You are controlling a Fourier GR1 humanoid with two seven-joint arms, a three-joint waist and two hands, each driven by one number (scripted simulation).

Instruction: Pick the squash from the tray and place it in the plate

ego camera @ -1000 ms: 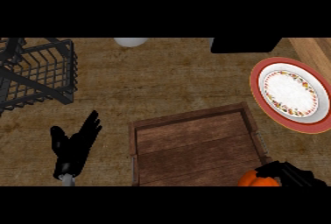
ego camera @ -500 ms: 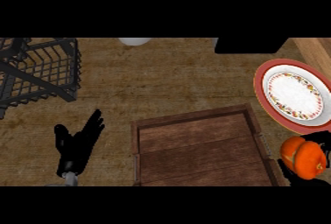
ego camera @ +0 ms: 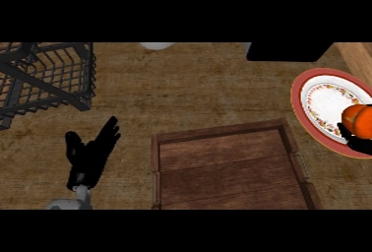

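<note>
Gripping the round orange squash (ego camera: 359, 116), the right robot hand (ego camera: 355, 139) curls over the red-rimmed plate (ego camera: 318, 101)

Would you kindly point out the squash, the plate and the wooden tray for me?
squash (ego camera: 359, 116): head view, on its orange skin at the view's right edge.
plate (ego camera: 324, 98): head view, on its bare white middle.
wooden tray (ego camera: 229, 170): head view, on its plank floor.

Orange squash (ego camera: 358, 116) over red-rimmed plate (ego camera: 308, 90); brown tray (ego camera: 230, 170) beside
</note>
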